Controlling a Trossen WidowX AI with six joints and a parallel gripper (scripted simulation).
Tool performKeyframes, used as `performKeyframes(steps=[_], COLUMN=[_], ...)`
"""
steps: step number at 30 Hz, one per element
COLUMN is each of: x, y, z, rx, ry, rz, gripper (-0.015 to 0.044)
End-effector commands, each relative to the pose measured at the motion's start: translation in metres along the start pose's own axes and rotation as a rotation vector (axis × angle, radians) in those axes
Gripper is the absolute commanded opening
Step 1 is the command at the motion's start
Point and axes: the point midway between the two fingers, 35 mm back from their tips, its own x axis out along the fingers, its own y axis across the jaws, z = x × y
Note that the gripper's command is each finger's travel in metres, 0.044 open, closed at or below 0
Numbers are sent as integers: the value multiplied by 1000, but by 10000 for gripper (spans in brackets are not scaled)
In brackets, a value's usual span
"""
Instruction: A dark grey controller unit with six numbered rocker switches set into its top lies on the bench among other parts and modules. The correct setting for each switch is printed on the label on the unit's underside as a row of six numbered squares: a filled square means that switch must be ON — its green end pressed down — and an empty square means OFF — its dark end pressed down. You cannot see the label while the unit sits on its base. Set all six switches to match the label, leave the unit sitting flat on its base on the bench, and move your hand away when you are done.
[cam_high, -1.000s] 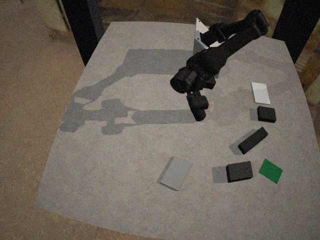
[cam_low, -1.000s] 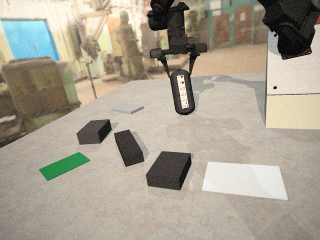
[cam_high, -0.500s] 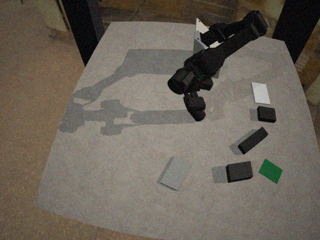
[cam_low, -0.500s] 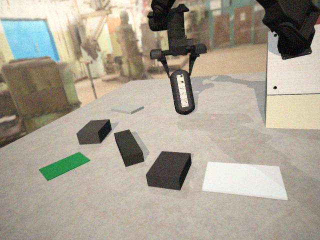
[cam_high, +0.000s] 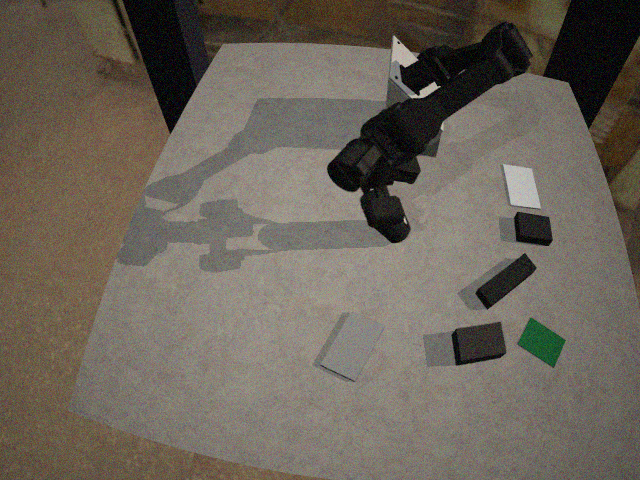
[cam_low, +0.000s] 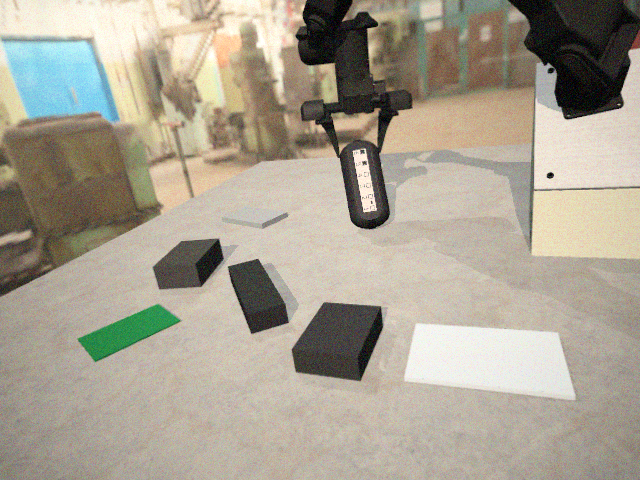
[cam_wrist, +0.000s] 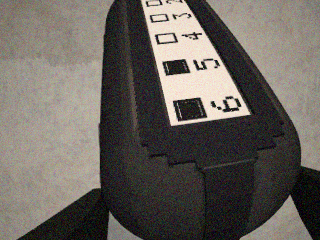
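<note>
The dark grey controller unit (cam_high: 386, 214) (cam_low: 369, 221) (cam_wrist: 165, 145) is held steeply on end, its lower end close to the bench; whether it touches is unclear. My gripper (cam_low: 359, 152) (cam_wrist: 201, 187) is shut on the unit, one finger on each side near its upper end. The underside label (cam_low: 365, 179) (cam_wrist: 200, 85) faces the exterior view and the wrist camera. In the wrist view squares 6 and 5 are filled, 4, 3 and 2 empty; square 1 is out of frame. In the exterior view the top two are filled and the lower ones look empty. The switches are hidden.
On the bench (cam_high: 232, 392) are a light grey plate (cam_high: 352, 346) (cam_low: 255, 216), three dark blocks (cam_high: 480, 343) (cam_high: 506, 281) (cam_high: 533, 228), a green board (cam_high: 541, 342) (cam_low: 129, 331) and a white panel (cam_high: 521, 186) (cam_low: 488, 359). A pale boxy housing (cam_low: 584, 222) stands near the arm.
</note>
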Motion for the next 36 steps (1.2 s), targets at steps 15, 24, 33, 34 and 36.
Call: performKeyframes(steps=[15,24,33,34,36], x=[15,19,24,25,26], y=[4,4,4,4,4], z=[-11,-17,-22,-23,-24], rx=[1,0,0,0,0], ry=[-13,-13,-13,-13,-13], rz=[18,18,18,18,18], gripper=[338,338,338,338,338])
